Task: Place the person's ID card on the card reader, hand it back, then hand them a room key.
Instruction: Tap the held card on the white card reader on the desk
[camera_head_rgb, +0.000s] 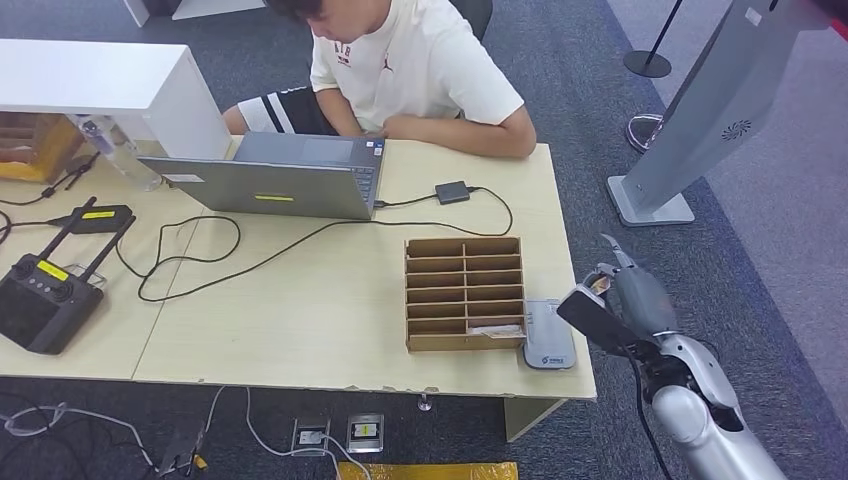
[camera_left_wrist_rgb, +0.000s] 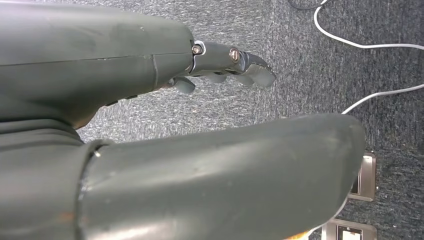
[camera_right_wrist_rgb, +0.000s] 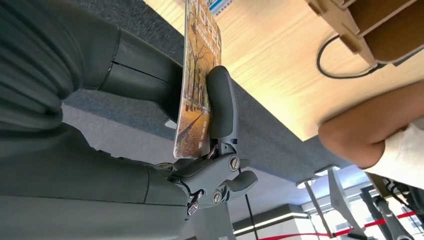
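My right hand (camera_head_rgb: 620, 300) hovers just off the table's right edge, beside the grey card reader (camera_head_rgb: 549, 337). It pinches a card (camera_right_wrist_rgb: 197, 85) printed with an autumn street picture between the thumb (camera_right_wrist_rgb: 220, 105) and the fingers; the card stands on edge. Whether it is the ID card or a room key I cannot tell. Left of the reader stands a wooden slotted box (camera_head_rgb: 465, 293) with a card lying in its lowest slot (camera_head_rgb: 495, 327). A person sits across the table with a forearm (camera_head_rgb: 470, 130) resting on it. My left hand (camera_left_wrist_rgb: 235, 65) hangs over the carpet, holding nothing.
A laptop (camera_head_rgb: 270, 180), a small black box (camera_head_rgb: 452, 192) and trailing cables lie on the table's far half. A black remote controller (camera_head_rgb: 45, 295) sits at the left. A white kiosk stand (camera_head_rgb: 700, 120) and a stanchion base (camera_head_rgb: 648, 62) stand on the carpet to the right.
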